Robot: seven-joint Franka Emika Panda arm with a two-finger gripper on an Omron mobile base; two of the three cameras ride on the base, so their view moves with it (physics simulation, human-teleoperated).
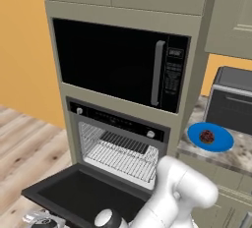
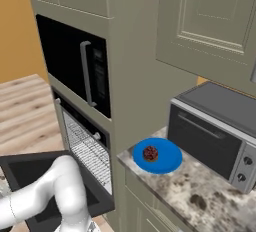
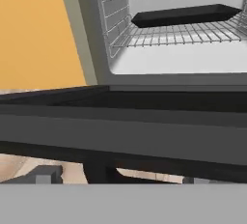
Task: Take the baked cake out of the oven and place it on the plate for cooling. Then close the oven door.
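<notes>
With the cake (image 1: 207,136) already on the plate (image 1: 221,144), the spread hand (image 1: 43,218) sits low at lower left, just under the open oven door's (image 1: 83,195) front edge (which runs crosswise above it).

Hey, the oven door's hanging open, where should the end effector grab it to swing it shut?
Grip the oven door along its free front edge, at the horizontal handle there, coming from below and in front. It lies flat, hinged at the oven mouth, so lifting the far edge gives the most leverage. The end effector sits low by that edge, open.
</notes>
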